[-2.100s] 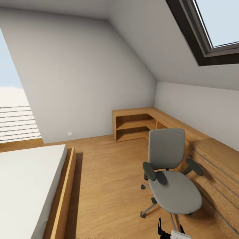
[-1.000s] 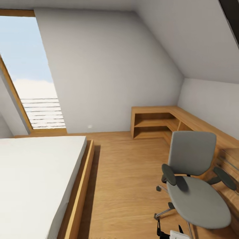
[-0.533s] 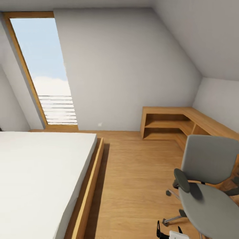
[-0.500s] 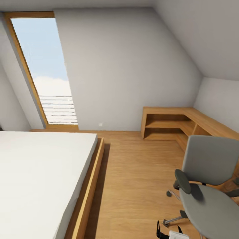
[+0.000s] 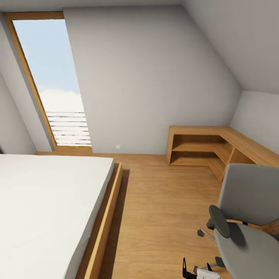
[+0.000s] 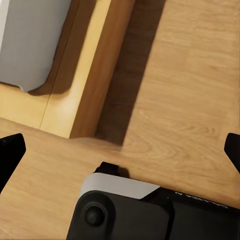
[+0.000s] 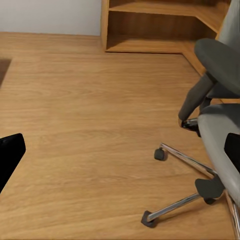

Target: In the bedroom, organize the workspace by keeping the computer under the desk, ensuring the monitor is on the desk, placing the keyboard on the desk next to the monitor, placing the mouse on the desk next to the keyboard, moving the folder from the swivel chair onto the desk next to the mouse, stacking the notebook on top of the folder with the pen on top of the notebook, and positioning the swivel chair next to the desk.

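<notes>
My left gripper (image 6: 120, 150) hangs over bare wood floor (image 6: 190, 75), its dark fingertips (image 6: 11, 150) far apart at the two side edges of the wrist picture, nothing between them. My right gripper (image 7: 120, 150) is spread just as wide over the floor, empty too.

The swivel chair (image 5: 248, 221) sits at the lower right of the head view: grey seat, grey tall back, a black oval armrest (the far armrest is mostly cut off by the frame edge). In the right wrist picture its chrome legs (image 7: 175, 205) and black casters show, the seat cropped at the right.

The white bed (image 5: 42, 209) in its wood frame fills the lower left. Farther back, a low wooden corner shelf (image 5: 201, 145) meets the grey wall, and a tall window (image 5: 50, 81) stands upper left.
</notes>
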{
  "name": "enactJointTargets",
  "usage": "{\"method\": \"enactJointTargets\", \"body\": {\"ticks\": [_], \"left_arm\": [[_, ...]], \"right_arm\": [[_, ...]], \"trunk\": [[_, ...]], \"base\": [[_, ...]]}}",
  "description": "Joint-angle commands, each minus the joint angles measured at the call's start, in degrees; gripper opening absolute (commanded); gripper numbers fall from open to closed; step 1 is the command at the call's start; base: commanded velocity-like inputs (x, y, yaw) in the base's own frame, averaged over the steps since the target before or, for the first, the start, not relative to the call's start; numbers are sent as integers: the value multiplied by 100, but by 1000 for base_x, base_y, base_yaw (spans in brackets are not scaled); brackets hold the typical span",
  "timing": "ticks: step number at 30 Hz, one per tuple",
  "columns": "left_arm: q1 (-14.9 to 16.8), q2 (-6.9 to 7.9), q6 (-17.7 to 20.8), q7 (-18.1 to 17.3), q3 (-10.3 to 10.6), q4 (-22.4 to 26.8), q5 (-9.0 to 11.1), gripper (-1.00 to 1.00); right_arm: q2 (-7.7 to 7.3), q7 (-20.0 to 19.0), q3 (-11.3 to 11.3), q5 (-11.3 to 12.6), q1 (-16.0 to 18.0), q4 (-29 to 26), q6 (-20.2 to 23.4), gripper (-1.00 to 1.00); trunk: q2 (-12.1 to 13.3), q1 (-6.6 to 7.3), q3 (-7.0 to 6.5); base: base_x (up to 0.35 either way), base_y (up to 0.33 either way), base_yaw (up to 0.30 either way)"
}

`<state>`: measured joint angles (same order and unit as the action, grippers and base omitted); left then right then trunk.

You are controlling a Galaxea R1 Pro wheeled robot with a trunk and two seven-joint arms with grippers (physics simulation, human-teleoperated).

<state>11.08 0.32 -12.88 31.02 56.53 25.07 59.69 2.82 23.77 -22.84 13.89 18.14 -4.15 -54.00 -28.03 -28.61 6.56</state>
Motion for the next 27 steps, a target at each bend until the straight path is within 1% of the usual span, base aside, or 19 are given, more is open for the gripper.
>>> {"method": "enactJointTargets", "body": {"ticks": [1,8,11,17,27], "left_arm": [[9,3,-39,27,49,5,58,100],[9,3,-39,27,51,6,53,100],[9,3,-39,27,51,3,52,100],[9,3,-39,27,51,6,52,100],[9,3,-39,27,51,6,52,100]], "right_arm": [[0,20,-48,47,6,3,-16,100],[-6,22,-45,36,6,3,-14,100],[-8,17,-49,30,6,5,-14,100],[-5,15,-53,27,6,6,-15,100],[-9,14,-54,26,6,11,-15,100]], "trunk": [[-10,-3,11],[-10,-3,11],[-10,-3,11],[-10,-3,11],[-10,-3,11]], "base": [[16,-2,1],[12,-1,0],[154,0,0],[265,0,0],[316,0,0]]}}
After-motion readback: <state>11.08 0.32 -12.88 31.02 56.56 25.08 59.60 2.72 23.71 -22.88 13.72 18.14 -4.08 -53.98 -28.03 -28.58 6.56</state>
